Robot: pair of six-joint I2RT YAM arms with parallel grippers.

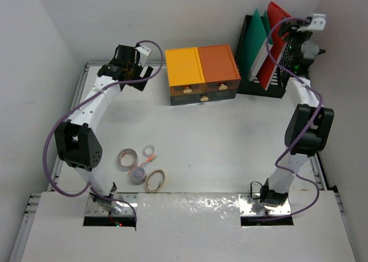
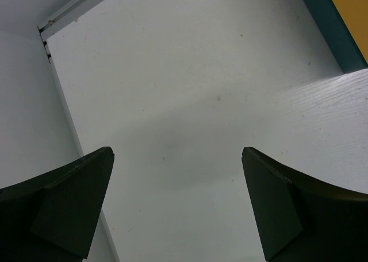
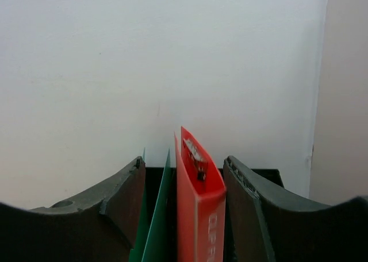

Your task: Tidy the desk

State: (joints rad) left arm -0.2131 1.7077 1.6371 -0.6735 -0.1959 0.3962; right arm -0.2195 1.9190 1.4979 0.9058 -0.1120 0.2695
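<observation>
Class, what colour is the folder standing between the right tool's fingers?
Red. The folder shows best in the right wrist view.

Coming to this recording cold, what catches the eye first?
The yellow-and-orange drawer unit at the desk's far edge stands out, beside a black file rack in the far right corner holding green folders and a red folder. The right gripper straddles the red folder; tape rolls lie near the left arm's base.

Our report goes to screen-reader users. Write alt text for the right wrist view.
A red folder stands upright between the spread fingers of the right hand, with green folders just to its left. A bare white wall fills the background.
</observation>
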